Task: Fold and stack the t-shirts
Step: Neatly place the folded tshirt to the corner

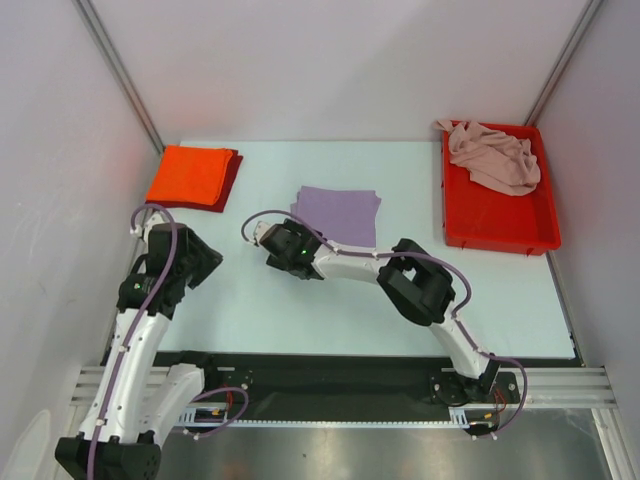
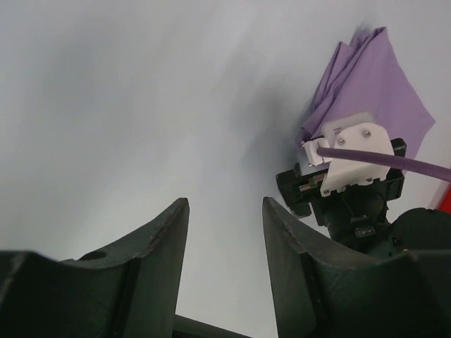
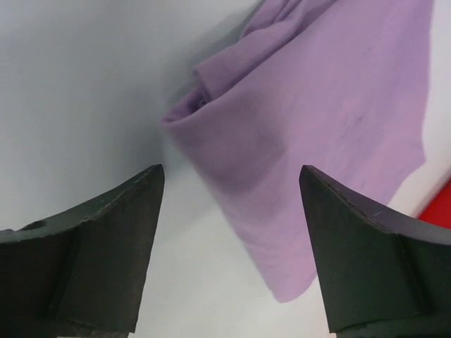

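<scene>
Left wrist view: the left hand [image 2: 225, 205] is seen with its two fingers partly apart, and nothing is held between them. The pale counter [image 2: 127, 98] is seen beyond the fingers. Further off, the folded purple t-shirt [image 2: 373, 84] is seen lying on the counter. The black and white end of the right arm [image 2: 352, 165] is seen in front of it.

Right wrist view: the right hand [image 3: 232, 172] is opened wide, and nothing is gripped. The purple t-shirt is seen lying on the counter just past the fingers, with one folded corner in line with the gap. A bit of the red tray [image 3: 440, 204] is seen at the right edge.

Top view: the purple t-shirt is laid folded in the middle of the counter. The right hand is seen near its near left corner. The left hand is seen well apart from it, on the left side. The orange-red t-shirt [image 1: 190, 173] is folded and laid on the dark red t-shirt [image 1: 233, 185] at the far left. The pale pink t-shirt [image 1: 497, 158] is bunched up in the red tray at the far right.
</scene>
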